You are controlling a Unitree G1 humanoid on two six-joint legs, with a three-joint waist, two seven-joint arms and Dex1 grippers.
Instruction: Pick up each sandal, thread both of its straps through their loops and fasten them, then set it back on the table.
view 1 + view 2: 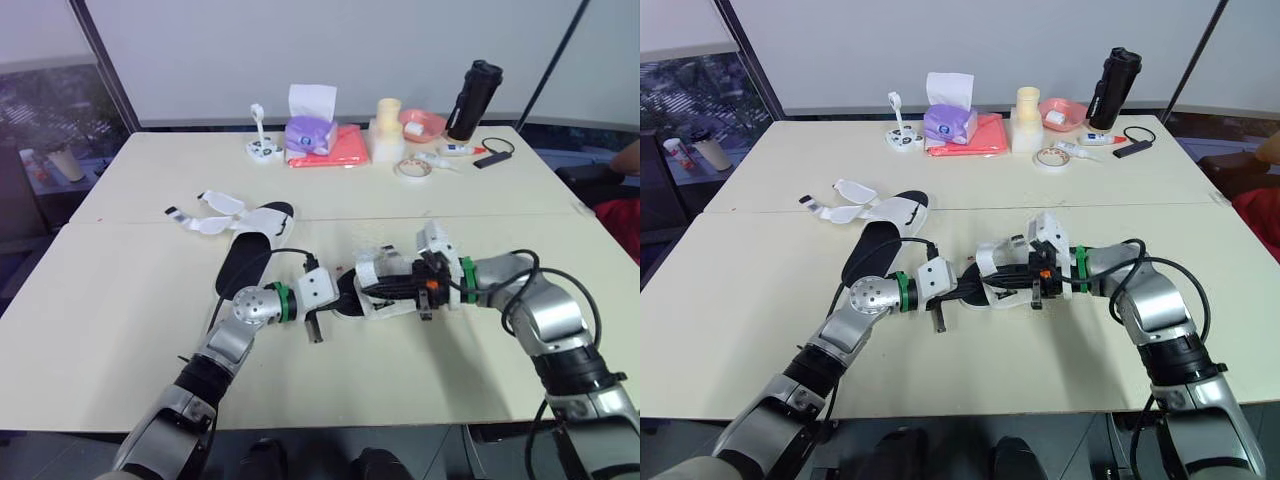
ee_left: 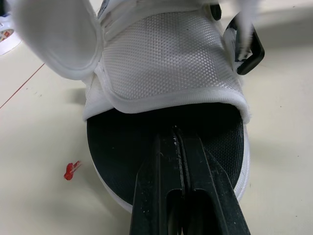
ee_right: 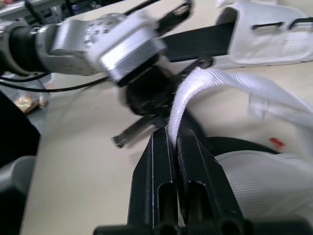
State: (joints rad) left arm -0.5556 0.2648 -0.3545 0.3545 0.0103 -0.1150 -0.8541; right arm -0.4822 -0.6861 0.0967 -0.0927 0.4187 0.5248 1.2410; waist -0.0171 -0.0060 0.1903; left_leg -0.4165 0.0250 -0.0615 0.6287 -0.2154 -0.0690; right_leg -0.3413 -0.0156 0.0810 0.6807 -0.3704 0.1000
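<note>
Left wrist view looks straight at a black-soled sandal with a white mesh upper (image 2: 161, 63). The mesh band has a white piped rim and arches over a finely dotted black footbed. A padded white flap curls up at one side, and a black D-shaped loop (image 2: 248, 56) hangs at the other. The left pincer (image 2: 179, 134) has its two black fingers pressed together, tips over the rounded end of the footbed; whether they touch it I cannot tell. In the right wrist view, the right pincer (image 3: 172, 133) is clamped on a white woven strap (image 3: 230, 83) of the same sandal. The strap rises from between the fingertips and bends across above the mesh. In the head views this sandal sits between the two pincers, on or just above the cream surface (image 1: 120, 300), I cannot tell which. It is nearer the robot than the purple tissue box (image 1: 310, 135) and a little to its right. A second black-soled sandal with loose white straps (image 1: 248, 255) lies flat on the surface, also nearer the robot than the tissue box but to its left, its straps spread open and unfastened.
</note>
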